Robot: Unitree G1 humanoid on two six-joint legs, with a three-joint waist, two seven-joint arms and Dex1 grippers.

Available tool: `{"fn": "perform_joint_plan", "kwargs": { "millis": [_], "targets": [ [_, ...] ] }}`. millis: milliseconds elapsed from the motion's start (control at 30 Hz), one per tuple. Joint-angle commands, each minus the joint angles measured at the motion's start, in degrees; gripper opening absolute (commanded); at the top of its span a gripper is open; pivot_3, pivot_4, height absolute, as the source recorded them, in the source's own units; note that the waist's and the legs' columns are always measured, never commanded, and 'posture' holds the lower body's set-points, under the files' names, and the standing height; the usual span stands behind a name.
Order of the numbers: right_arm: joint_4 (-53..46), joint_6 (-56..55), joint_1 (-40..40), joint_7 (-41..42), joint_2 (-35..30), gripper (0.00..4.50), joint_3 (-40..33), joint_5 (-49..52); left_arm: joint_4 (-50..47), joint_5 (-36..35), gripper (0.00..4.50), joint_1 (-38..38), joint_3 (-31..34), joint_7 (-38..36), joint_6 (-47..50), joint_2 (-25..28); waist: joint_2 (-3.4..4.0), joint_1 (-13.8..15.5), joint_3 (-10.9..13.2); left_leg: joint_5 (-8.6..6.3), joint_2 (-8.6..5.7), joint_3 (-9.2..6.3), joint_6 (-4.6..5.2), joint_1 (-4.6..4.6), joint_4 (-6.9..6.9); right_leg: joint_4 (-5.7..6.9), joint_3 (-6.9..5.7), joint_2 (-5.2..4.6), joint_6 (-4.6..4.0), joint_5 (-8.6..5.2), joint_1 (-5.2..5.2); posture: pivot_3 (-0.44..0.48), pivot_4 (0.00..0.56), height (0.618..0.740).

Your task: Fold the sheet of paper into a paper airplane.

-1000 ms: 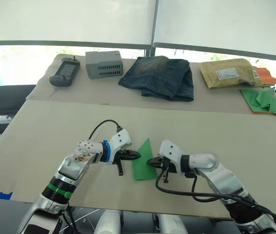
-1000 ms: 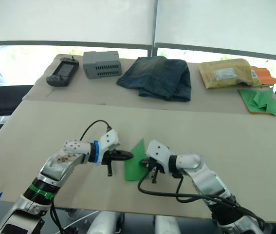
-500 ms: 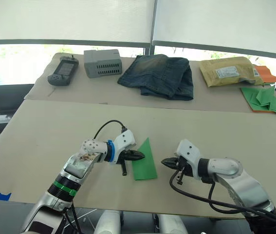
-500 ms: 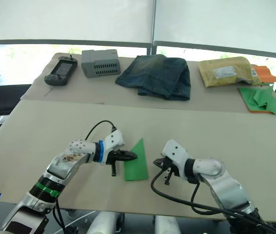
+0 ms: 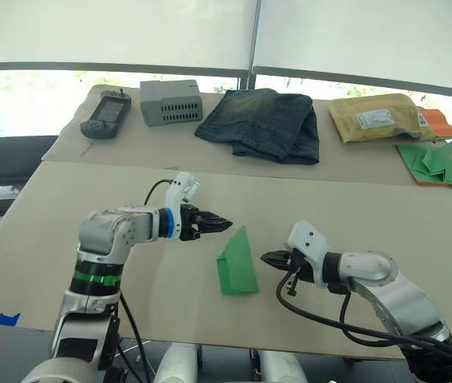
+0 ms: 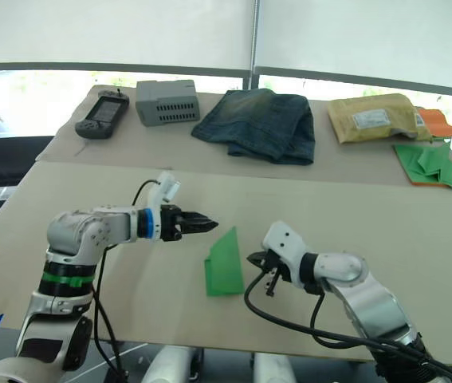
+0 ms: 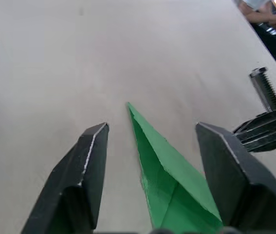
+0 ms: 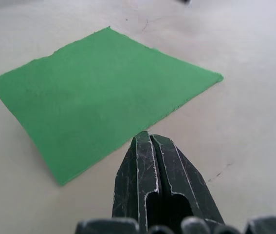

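The bright green sheet of paper (image 5: 237,263) lies near the table's front edge, folded into a pointed, layered wedge, the paper airplane shape, with one flap standing slightly up. My left gripper (image 5: 222,224) hovers open just behind and left of its tip, touching nothing. In the left wrist view the wedge (image 7: 169,175) sits between and beyond the two spread fingers (image 7: 86,165). My right gripper (image 5: 264,258) is shut and empty, its tip a short gap from the paper's right edge. The right wrist view has the paper (image 8: 99,97) flat ahead of the closed fingertips (image 8: 150,146).
On the far table lie a black handheld controller (image 5: 104,117), a grey box (image 5: 171,104), blue jeans (image 5: 261,124), a yellow padded envelope (image 5: 373,118) and a heap of green paper pieces on an orange sheet (image 5: 433,163). A person's arm (image 7: 264,14) is off the table's right side.
My left gripper has opened and lifted off the paper's left edge. The right gripper pulled away from the paper's right edge and stays shut.
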Motion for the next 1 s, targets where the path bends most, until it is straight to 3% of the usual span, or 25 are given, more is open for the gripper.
{"fn": "perform_joint_plan", "kwargs": {
  "millis": [33, 300, 600, 900, 1000],
  "targets": [
    [-2.16, -0.37, 0.10, -0.86, -0.87, 0.00, -1.39, 0.32, 4.84, -3.61, 2.85, -5.61, 1.69, 1.14, 11.26, -0.74, 0.00, -0.25, 0.00, 0.00, 0.00, 0.00, 0.00, 0.01, 0.00, 0.03, 0.00, 0.01, 0.00, 0.00, -0.01, 0.000, 0.150, 0.728],
    [-2.63, -0.51, 1.07, -3.18, -0.95, 0.00, -1.39, -0.22, 20.54, -10.99, 2.85, -13.92, 0.07, 2.79, 12.23, 0.30, 0.00, -0.17, 0.00, 0.05, 0.00, -0.01, -0.08, 0.05, 0.00, 0.13, 0.01, 0.02, -0.04, 0.02, -0.03, 0.000, 0.150, 0.728],
    [-2.74, -0.28, 1.15, -5.40, -1.11, 0.00, -1.40, -0.68, 22.54, -16.10, 2.85, -15.58, -6.28, 2.80, 12.23, 0.48, 0.00, -0.05, 0.00, 0.09, -0.01, 0.00, -0.14, 0.03, 0.01, 0.13, 0.03, -0.01, -0.08, 0.06, -0.03, 0.000, 0.150, 0.728],
    [-1.83, -0.75, 0.45, -5.90, -1.29, 0.00, -1.22, -1.01, 26.52, -18.78, 0.04, -16.07, -1.80, 6.91, 12.23, -1.65, 0.00, 0.01, 0.00, 0.09, -0.02, 0.01, -0.14, 0.04, 0.02, 0.14, 0.04, 0.00, -0.09, 0.07, -0.03, 0.000, 0.150, 0.728],
    [-1.31, -1.08, -0.19, -5.80, -1.43, 0.00, -1.48, -1.18, 28.75, -18.79, 0.04, -16.10, 5.89, 12.60, 12.23, -3.35, -0.01, 0.04, 0.00, 0.09, -0.01, 0.00, -0.14, 0.04, 0.02, 0.15, 0.04, 0.00, -0.10, 0.07, -0.03, 0.000, 0.150, 0.728]
  ]
}}
